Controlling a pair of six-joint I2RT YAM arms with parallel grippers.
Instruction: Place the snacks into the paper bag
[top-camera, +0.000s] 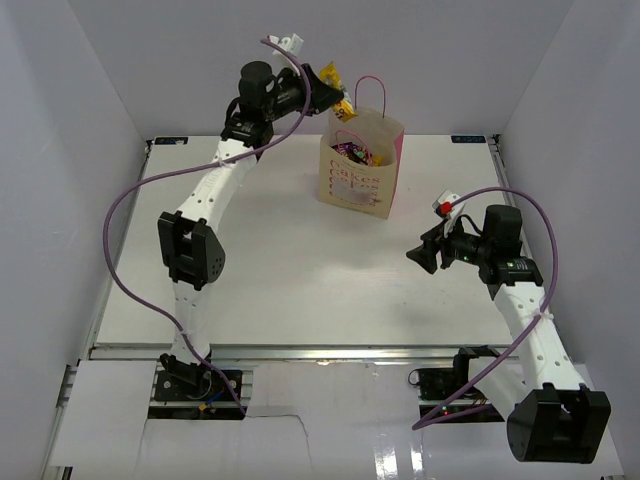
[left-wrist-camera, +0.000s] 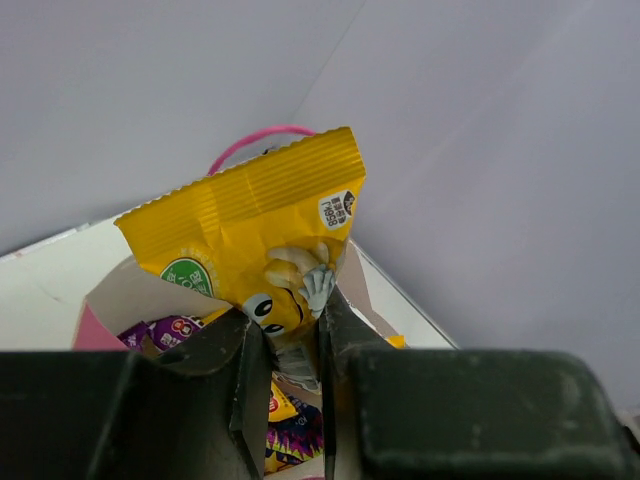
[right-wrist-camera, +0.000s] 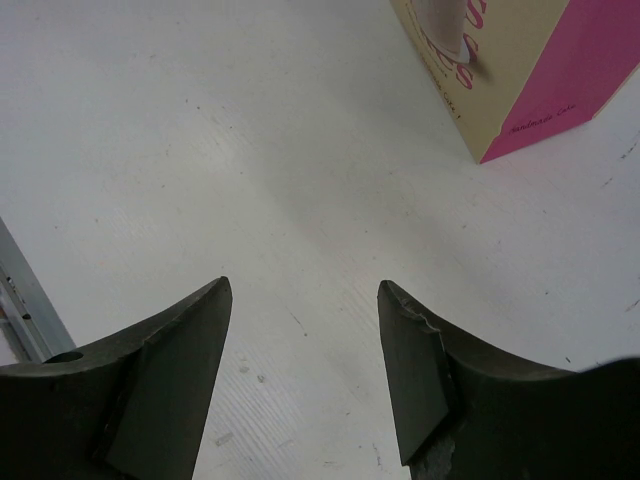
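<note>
The cream paper bag (top-camera: 362, 165) with pink sides and pink handles stands upright at the back of the table; purple and yellow snacks (top-camera: 355, 152) show inside its mouth. My left gripper (top-camera: 333, 92) hangs just above the bag's left rim, shut on a yellow pack (left-wrist-camera: 255, 240) pinched by its middle. Under it, in the left wrist view, lie purple wrappers (left-wrist-camera: 168, 330) and another yellow packet (left-wrist-camera: 278, 405) in the bag. My right gripper (right-wrist-camera: 304, 300) hovers open over bare table, right of centre (top-camera: 422, 257), with the bag's lower corner (right-wrist-camera: 520, 90) ahead of it.
White walls enclose the table on three sides, and the left gripper is close to the back wall. A metal rail (top-camera: 300, 352) runs along the near edge in front of the arm bases.
</note>
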